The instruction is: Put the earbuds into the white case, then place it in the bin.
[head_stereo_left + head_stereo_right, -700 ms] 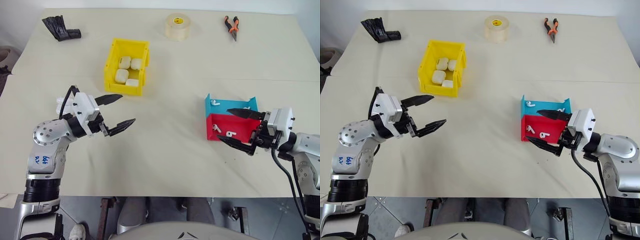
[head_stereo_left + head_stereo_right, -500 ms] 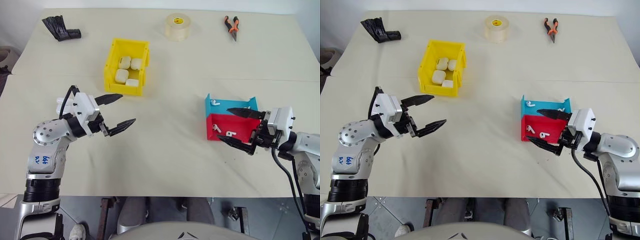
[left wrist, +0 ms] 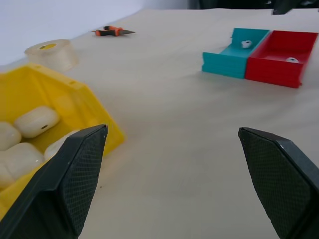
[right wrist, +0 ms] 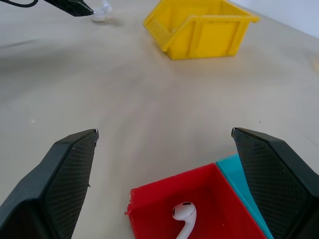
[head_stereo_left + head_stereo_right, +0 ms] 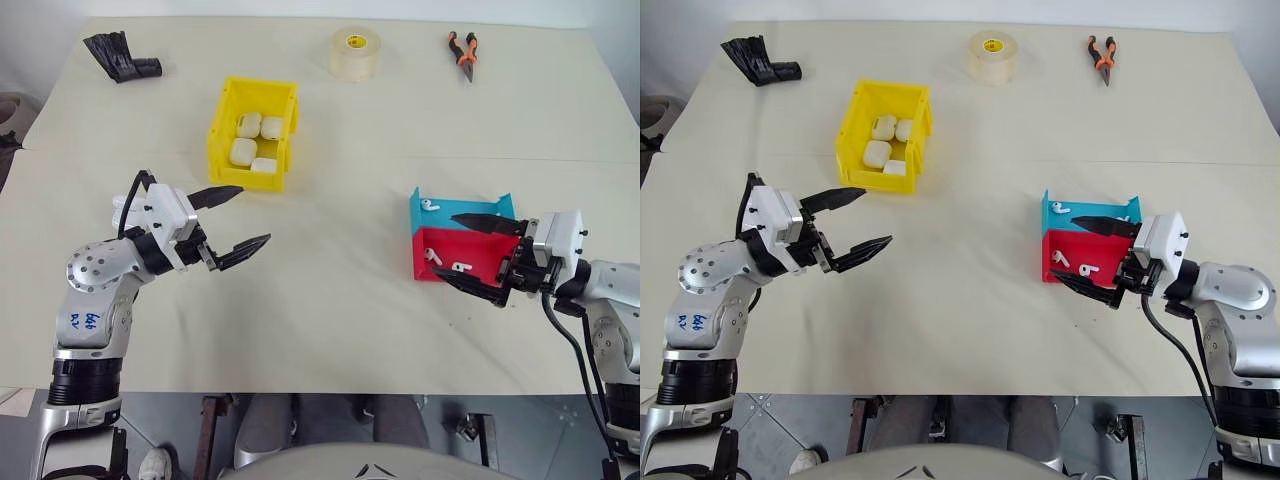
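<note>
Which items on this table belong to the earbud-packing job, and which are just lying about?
Belonging:
- tiny white plastic earbuds in the red tray and blue tray
- white pebble-shaped cases
- yellow plastic bin

Lying about:
- clear tape roll
- orange-handled pliers
- crumpled black object

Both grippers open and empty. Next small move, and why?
Probably ease the right gripper forward and down onto the earbud in the red tray. Its jaws stand open straddling that tray with nothing held. All but one of the white cases lie in the yellow bin near the open left gripper.
</note>
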You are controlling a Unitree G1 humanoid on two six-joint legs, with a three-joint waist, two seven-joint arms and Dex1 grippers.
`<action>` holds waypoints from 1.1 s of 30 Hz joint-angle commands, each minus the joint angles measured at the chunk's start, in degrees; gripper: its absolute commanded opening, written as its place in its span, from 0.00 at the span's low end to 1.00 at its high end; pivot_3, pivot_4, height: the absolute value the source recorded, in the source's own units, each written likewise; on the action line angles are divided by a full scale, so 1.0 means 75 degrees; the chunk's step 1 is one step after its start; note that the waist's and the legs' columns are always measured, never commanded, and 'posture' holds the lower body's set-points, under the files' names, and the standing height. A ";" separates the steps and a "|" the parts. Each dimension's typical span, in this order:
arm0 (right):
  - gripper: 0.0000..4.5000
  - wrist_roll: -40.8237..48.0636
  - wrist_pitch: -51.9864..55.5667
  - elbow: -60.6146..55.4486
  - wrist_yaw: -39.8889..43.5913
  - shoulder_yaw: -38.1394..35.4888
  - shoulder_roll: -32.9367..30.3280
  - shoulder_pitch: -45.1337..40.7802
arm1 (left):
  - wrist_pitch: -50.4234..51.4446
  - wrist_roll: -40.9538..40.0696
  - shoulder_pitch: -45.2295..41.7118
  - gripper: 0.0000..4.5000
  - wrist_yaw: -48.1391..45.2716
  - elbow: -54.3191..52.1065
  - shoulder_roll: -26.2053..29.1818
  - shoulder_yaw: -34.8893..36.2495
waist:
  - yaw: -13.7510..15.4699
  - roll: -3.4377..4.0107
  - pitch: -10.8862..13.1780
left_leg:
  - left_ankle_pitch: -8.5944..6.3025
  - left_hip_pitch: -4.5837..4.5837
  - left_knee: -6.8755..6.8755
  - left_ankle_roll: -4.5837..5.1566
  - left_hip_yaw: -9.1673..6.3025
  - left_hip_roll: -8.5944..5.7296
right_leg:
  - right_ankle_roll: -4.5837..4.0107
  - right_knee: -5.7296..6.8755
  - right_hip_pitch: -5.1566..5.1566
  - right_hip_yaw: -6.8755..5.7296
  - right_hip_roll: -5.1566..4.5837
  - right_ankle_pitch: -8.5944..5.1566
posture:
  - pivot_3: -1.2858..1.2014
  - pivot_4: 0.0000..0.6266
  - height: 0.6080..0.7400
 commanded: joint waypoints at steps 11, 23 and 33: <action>1.00 0.0588 0.0021 -0.0934 -0.0411 0.0906 0.1477 -0.1247 | 0.1730 -0.0277 0.2540 0.99 0.3340 -0.2353 -0.0813 0.2582 | -0.0065 -0.0003 -0.0002 | 0.0001 0.0000 -0.0001 -0.0003 -0.0013 0.0006 | 0.0000 0.0002 0.0000 -0.0001 0.0000 0.0000 | 0.52 0.24 1.00; 1.00 0.0502 0.0080 -0.0524 0.0134 0.1119 0.1474 -0.1528 | 0.5239 -0.1332 0.2681 0.99 0.5800 -0.3896 -0.1146 0.3622 | 0.0012 -0.0011 -0.0006 | 0.0000 0.0001 0.0002 -0.0004 -0.0024 0.0000 | -0.0003 0.0003 0.0005 0.0000 -0.0002 -0.0001 | 0.52 0.24 1.00; 1.00 0.0540 0.0213 -0.0301 0.0515 0.0795 0.0846 -0.1252 | 0.9821 -0.1300 -0.1001 0.99 0.5885 -0.0988 0.1778 0.2524 | -0.0030 -0.0013 -0.0007 | 0.0003 0.0018 -0.0023 -0.0010 -0.0010 -0.0005 | -0.0008 0.0010 0.0002 0.0002 0.0002 -0.0005 | 0.52 0.24 1.00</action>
